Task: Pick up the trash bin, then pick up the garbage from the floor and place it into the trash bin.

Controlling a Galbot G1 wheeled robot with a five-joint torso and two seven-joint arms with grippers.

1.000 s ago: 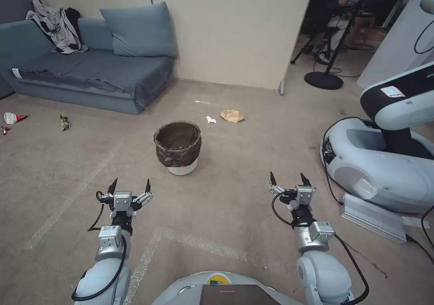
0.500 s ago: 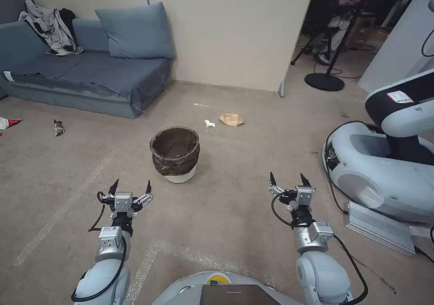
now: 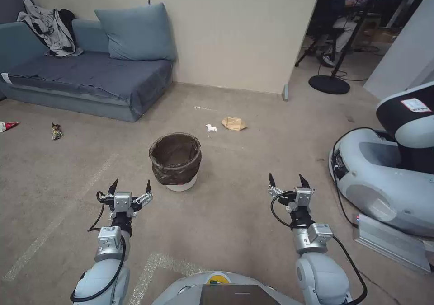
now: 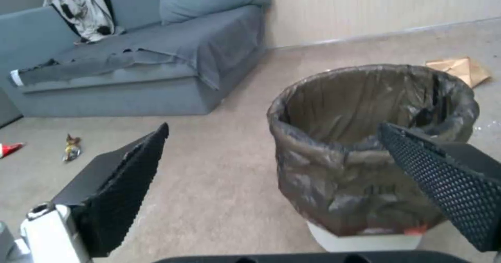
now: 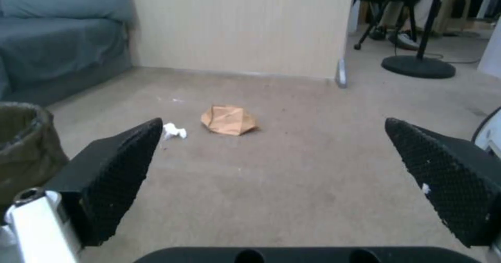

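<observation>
Beige carpet [image 3: 253, 169] covered the floor of the room, and a blue sofa [image 3: 90, 77] stood along the far wall at the robot's left. On the sofa lay a big blue pillow [image 3: 135, 31] and a heap of grey clothes [image 3: 47, 25].

The trash bin [image 3: 176, 160] stood upright on the carpet, out in the open, a little way in front of the robot and between its two arms. It was white at the bottom, with a dark crinkled bag folded over its rim.

The left hand [image 3: 129, 188] was held out low over the carpet, near the bin but not touching it. Its two black fingers [image 4: 130, 177] were spread wide apart and held nothing. The right hand [image 3: 288, 181] was held out the same way, farther from the bin. It was wide open too and had nothing in it.

Past the bin, toward the wall, lay a small white scrap [image 3: 210, 128] and just beside it a crumpled tan paper [image 3: 233, 124]. Well apart from these, near the front of the sofa, lay a small dark wrapper [image 3: 56, 131] and a red-and-white packet [image 3: 7, 125].

Another white robot [image 3: 389, 178] sat on the floor at the right.
</observation>
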